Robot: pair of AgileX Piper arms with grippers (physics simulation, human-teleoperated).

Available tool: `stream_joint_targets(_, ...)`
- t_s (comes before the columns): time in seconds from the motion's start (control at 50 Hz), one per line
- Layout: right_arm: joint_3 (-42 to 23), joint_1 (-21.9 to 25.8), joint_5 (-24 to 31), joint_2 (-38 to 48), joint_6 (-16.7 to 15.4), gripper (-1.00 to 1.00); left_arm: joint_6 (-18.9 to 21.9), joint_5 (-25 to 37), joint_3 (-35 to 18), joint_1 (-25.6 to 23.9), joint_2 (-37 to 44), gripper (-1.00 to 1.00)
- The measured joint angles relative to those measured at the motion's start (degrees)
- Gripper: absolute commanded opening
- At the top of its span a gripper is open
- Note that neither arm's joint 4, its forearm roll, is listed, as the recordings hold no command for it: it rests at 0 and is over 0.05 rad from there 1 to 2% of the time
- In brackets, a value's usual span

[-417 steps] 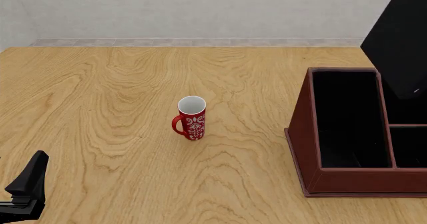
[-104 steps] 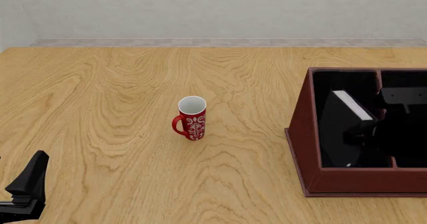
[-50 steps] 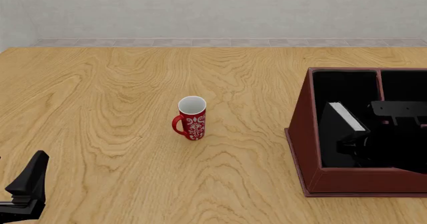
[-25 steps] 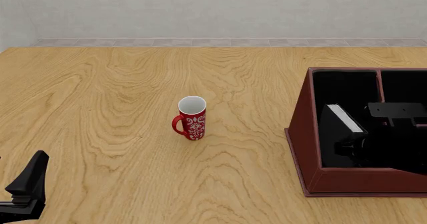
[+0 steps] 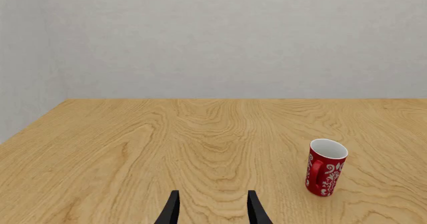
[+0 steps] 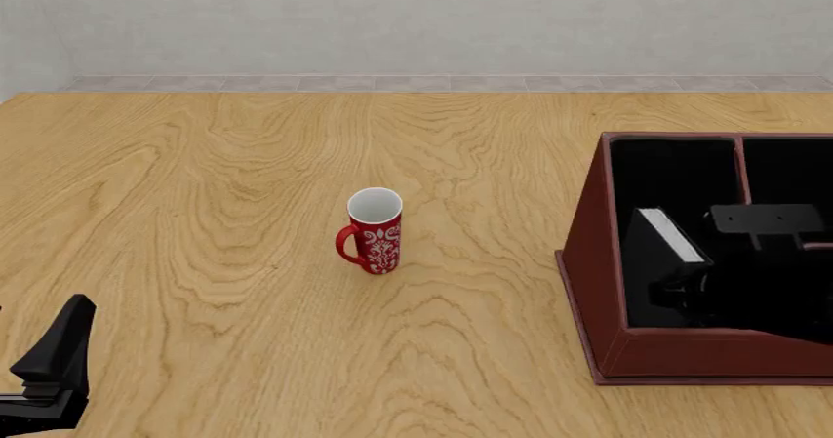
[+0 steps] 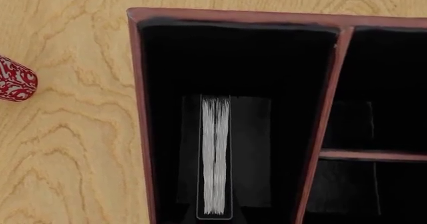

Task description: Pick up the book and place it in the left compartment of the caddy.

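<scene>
Book stood directly under my right jaws, in the left compartment, long axis along it; right grip state hidden; left jaws narrowly apart, idle.

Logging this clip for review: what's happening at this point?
The right arm is over the caddy, and the book stands on edge, page edges up, inside the left compartment. Whether the right gripper grips it cannot be told. The left gripper is open at the table's near edge, away from the red mug.
</scene>
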Motion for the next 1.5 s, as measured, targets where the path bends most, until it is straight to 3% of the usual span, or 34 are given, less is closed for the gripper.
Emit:
stream_joint_targets(0.48, 0.3, 1.1, -0.1, -0.2, 1.5, -1.00, 0.0, 0.0, 0.0, 0.0, 0.0, 1.00)
stream_joint_targets(0.5, 0.3, 1.2, -0.1, -0.3, 1.7, 1.00, 0.0, 0.0, 0.0, 0.0, 0.0, 1.00)
stream_joint_targets(1.06, 1.1, 3.7, 1.9, -2.1, 3.1, 1.00, 0.0, 0.0, 0.0, 0.0, 0.0, 1.00)
stream_joint_targets(1.5, -0.4, 3.5, 4.7, -4.6, 2.1, 1.00, 0.0, 0.0, 0.0, 0.0, 0.0, 1.00)
